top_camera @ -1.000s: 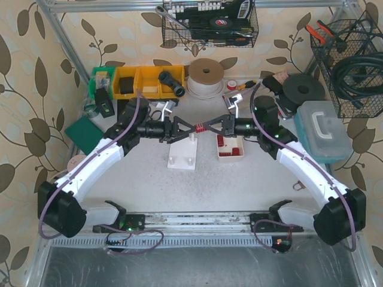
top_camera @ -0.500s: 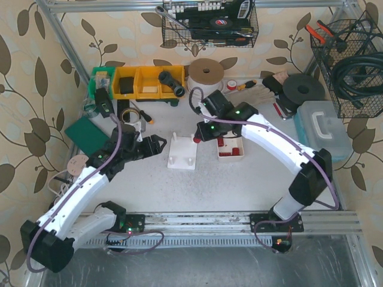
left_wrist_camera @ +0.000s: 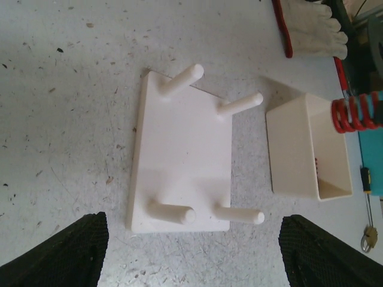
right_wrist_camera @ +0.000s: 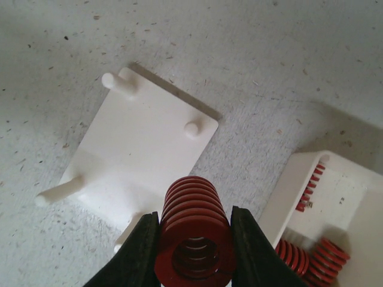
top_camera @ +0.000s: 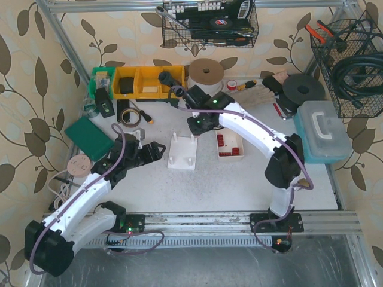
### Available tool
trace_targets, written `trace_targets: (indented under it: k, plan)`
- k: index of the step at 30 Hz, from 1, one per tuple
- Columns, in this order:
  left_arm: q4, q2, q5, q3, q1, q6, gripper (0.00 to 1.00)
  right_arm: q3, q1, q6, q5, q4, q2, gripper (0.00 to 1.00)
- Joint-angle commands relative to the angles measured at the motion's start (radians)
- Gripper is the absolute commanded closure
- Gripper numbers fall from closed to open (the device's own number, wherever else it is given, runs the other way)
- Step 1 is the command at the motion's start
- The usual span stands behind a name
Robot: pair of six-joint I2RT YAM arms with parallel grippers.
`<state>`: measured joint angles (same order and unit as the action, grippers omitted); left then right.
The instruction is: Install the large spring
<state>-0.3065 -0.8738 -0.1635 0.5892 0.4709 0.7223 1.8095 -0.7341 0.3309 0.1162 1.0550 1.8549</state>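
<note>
Glossy red painted-metal spring (right_wrist_camera: 192,236) between the right tool's (right_wrist_camera: 194,251) smooth black plastic fingers (right_wrist_camera: 139,251); below it, matt white plastic peg board (right_wrist_camera: 140,149) on rough, speckled grey tabletop (right_wrist_camera: 239,60)

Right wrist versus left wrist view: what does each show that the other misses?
Only the right wrist view shows the right fingers clamped on the large red spring, seen end-on. Only the left wrist view shows the glove and the left fingers, spread wide with nothing between them. Both show the peg plate, the tray and the spring.
</note>
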Motion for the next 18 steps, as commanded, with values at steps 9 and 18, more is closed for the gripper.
trace_targets:
  k: [9, 18]
  plan:
    - [0.059, -0.02, -0.027, -0.016, -0.04, 0.016, 0.18, 0.182, -0.005, -0.024, 0.051, 0.042, 0.188, 1.0]
    - [0.094, 0.007, -0.005, -0.046, -0.043, 0.029, 0.15, 0.215, -0.005, -0.036, 0.057, 0.044, 0.229, 1.0]
